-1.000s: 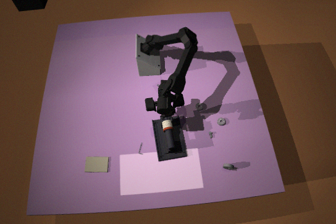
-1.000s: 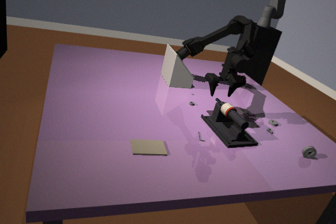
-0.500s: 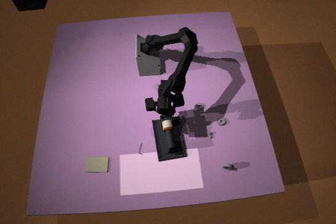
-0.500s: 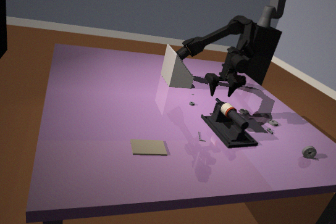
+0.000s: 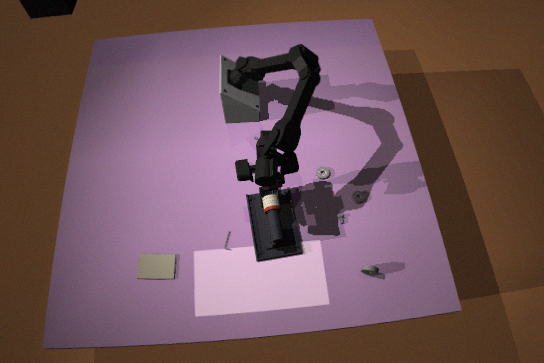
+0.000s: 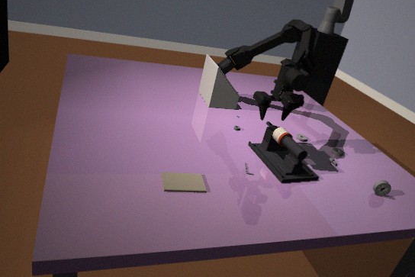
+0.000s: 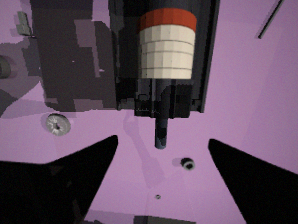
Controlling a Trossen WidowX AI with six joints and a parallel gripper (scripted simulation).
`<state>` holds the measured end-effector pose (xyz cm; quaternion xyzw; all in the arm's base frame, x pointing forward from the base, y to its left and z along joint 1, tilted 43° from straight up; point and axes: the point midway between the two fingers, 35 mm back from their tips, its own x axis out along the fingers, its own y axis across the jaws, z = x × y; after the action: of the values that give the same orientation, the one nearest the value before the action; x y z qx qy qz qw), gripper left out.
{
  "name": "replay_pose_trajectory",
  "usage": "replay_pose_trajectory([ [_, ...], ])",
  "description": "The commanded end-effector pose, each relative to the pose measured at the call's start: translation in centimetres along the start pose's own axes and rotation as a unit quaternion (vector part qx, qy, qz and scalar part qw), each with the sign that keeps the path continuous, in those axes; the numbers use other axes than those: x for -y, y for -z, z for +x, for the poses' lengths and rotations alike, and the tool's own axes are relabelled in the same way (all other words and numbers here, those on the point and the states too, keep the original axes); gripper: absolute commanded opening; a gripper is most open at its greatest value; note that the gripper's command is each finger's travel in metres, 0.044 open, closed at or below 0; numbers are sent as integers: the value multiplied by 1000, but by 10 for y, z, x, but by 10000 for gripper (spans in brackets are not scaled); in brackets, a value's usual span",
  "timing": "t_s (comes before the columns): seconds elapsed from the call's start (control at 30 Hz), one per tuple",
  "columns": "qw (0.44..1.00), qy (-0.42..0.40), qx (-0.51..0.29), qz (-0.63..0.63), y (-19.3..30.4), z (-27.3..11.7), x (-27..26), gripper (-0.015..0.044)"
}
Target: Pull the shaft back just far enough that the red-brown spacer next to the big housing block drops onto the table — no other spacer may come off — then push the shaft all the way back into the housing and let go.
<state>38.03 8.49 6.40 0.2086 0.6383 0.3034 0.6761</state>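
Note:
The dark housing block (image 5: 274,226) (image 6: 294,147) is a thick cylinder on a black base (image 6: 264,159). The red-brown spacer (image 5: 271,208) (image 6: 284,140) (image 7: 167,19) sits against its end. Several cream spacers (image 5: 270,200) (image 6: 279,133) (image 7: 166,52) sit side by side next to it, up to the black upright (image 6: 270,142). The shaft's dark end (image 6: 269,124) (image 7: 160,141) sticks out beyond this upright. My gripper (image 6: 273,119) (image 7: 162,141) is open and empty, its fingers apart on either side of the shaft end in the wrist view. In the exterior view the fingertips look higher than the shaft.
Grey round parts (image 5: 323,172) (image 5: 359,196) (image 5: 370,270) lie or stand to the right of the base. A small ring (image 6: 236,128) (image 7: 188,163) lies behind it. A hex key (image 5: 228,240) (image 6: 248,169) and a beige slab (image 5: 157,266) (image 6: 184,182) lie to its left.

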Motion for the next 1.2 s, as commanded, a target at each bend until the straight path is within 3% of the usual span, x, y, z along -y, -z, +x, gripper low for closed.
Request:
replay_pose_trajectory([
  [0.0,1000,-3,-1,3,1,7,0,440],
  [0.63,1000,-4,-1,3,1,38,-2,440],
  [1.17,1000,-4,-1,3,1,39,-2,440],
])
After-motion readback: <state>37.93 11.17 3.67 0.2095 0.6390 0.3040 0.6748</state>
